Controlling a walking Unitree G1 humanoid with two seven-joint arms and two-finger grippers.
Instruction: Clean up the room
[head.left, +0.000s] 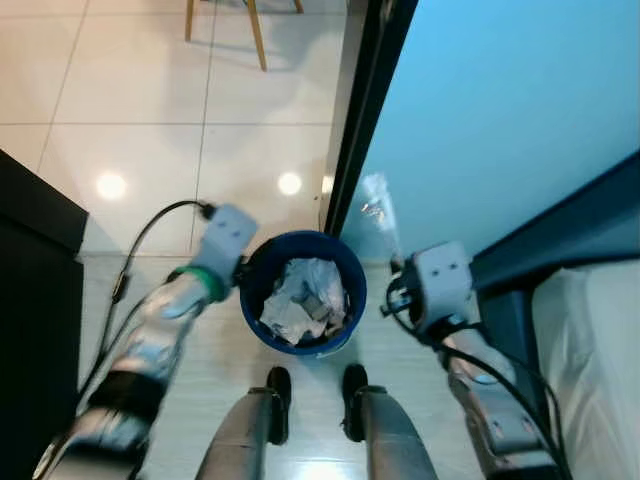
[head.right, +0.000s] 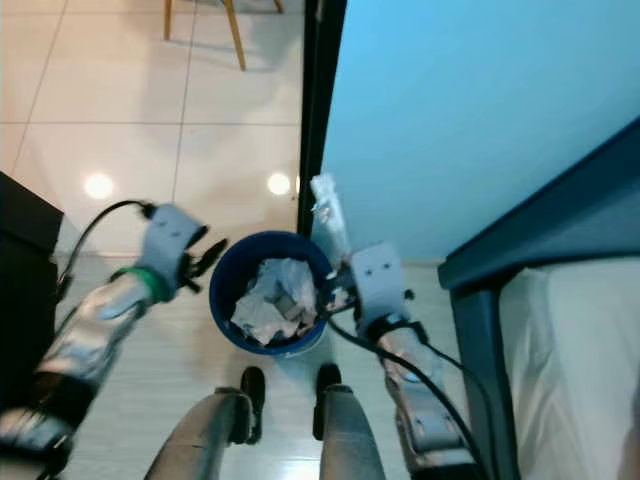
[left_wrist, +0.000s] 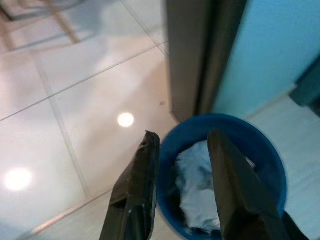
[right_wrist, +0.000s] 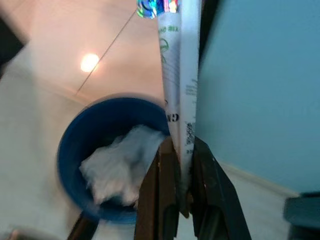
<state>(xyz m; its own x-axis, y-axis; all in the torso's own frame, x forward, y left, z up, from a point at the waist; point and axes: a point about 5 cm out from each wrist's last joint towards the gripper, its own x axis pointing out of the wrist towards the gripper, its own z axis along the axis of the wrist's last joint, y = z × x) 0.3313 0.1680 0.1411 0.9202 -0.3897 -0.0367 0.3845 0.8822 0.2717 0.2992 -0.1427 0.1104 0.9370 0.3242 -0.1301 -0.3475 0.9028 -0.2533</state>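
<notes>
The right claw (right_wrist: 181, 165) pinches a clear crinkled plastic wrapper (right_wrist: 177, 75) just beside the round blue waste bin (head.left: 262, 262), partly filled with white paper; left claw (left_wrist: 182, 145) spread above and beside its rim, pale tiled floor (head.left: 130, 110) beyond.

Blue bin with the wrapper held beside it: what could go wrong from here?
1. The right end effector pinches the long plastic wrapper at its lower end, beside the blue bin rather than over it; a release here may drop it on the floor.
2. The bin looks only partly full of crumpled paper, but the wrapper could still slide off.
3. The left end effector is close to the rim and might tip the bin.
</notes>
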